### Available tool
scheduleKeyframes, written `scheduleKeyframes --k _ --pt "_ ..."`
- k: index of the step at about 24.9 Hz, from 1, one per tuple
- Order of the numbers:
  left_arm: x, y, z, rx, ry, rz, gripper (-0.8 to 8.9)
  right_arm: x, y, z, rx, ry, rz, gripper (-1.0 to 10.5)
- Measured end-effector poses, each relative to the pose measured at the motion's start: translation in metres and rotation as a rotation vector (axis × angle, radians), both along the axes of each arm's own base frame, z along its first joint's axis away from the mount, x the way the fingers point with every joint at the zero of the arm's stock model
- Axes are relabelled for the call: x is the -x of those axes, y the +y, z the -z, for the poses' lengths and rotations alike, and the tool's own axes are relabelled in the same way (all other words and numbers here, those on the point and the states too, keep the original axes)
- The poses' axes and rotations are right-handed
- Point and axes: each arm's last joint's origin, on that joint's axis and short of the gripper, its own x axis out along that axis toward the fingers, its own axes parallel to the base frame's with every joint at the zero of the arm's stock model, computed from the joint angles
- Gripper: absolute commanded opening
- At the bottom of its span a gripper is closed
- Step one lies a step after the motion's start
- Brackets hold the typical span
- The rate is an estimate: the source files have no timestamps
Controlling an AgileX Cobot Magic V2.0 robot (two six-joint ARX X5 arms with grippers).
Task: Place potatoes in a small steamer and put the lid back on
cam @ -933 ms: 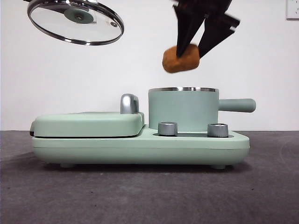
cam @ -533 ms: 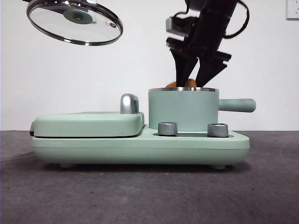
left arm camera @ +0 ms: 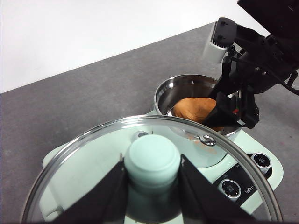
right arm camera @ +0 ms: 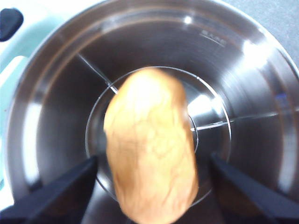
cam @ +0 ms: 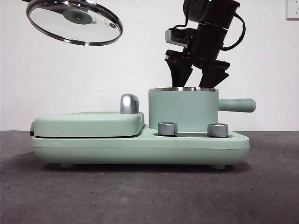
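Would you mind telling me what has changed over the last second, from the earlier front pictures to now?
The right gripper carried the potato down from above the steamer pot into its bowl. In the right wrist view its jaws now stand apart on either side of the potato, so it appears released. The left gripper stays shut on the knob of the glass lid, held high, as before. The appliance has not moved.
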Motion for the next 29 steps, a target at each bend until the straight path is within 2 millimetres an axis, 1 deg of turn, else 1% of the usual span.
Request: scheduleKeyframes --k 1,2,3,5,6,7,8,9,13,14,15,22,24,26,29 --pt "0.0 0.0 0.0 0.0 0.0 0.0 0.09 0.003 -0.001 -0.004 -0.001 -0.001 0.0 4.0" --pt "0.0 0.0 0.0 0.002 0.002 -0.001 0.09 0.009 -0.004 -0.015 -0.005 -0.009 0.002 4.0" --pt "0.0 0.0 0.0 0.006 0.005 -0.003 0.09 0.02 -0.009 -0.031 -0.017 -0.029 0.005 4.0" --pt "0.0 0.0 0.0 0.018 0.014 -0.008 0.09 0.048 -0.021 -0.073 -0.062 -0.112 0.004 3.5" --pt "0.0 0.0 0.0 0.028 0.022 -0.013 0.09 0.062 -0.028 -0.091 -0.097 -0.181 0.002 3.5" --pt "0.0 0.0 0.0 0.034 0.026 -0.016 0.09 0.078 -0.034 -0.102 -0.126 -0.235 0.001 3.5" --pt "0.0 0.0 0.0 0.039 0.031 -0.018 0.09 0.094 -0.041 -0.104 -0.151 -0.269 0.009 3.5" --pt "0.0 0.0 0.0 0.043 0.034 -0.02 0.09 0.109 -0.048 -0.1 -0.175 -0.301 0.018 3.5" --pt "0.0 0.0 0.0 0.047 0.037 -0.022 0.09 0.166 -0.074 -0.074 -0.253 -0.406 0.044 3.4" --pt "0.0 0.0 0.0 0.047 0.037 -0.022 0.09 0.18 -0.08 -0.068 -0.265 -0.428 0.048 3.3" --pt "0.0 0.0 0.0 0.047 0.037 -0.022 0.09 0.188 -0.084 -0.063 -0.27 -0.435 0.05 3.2" --pt "0.002 -0.005 0.0 0.046 0.037 0.0 0.09 0.235 -0.105 -0.023 -0.271 -0.447 0.057 3.2" --pt "0.003 -0.008 0.0 0.046 0.038 0.015 0.09 0.246 -0.11 -0.015 -0.28 -0.462 0.059 3.2" --pt "0.005 -0.012 0.0 0.046 0.038 0.03 0.09 0.255 -0.114 -0.008 -0.289 -0.476 0.073 3.2" --pt "0.007 -0.017 0.0 0.045 0.038 0.054 0.09 0.267 -0.12 0.004 -0.298 -0.451 0.094 3.2"
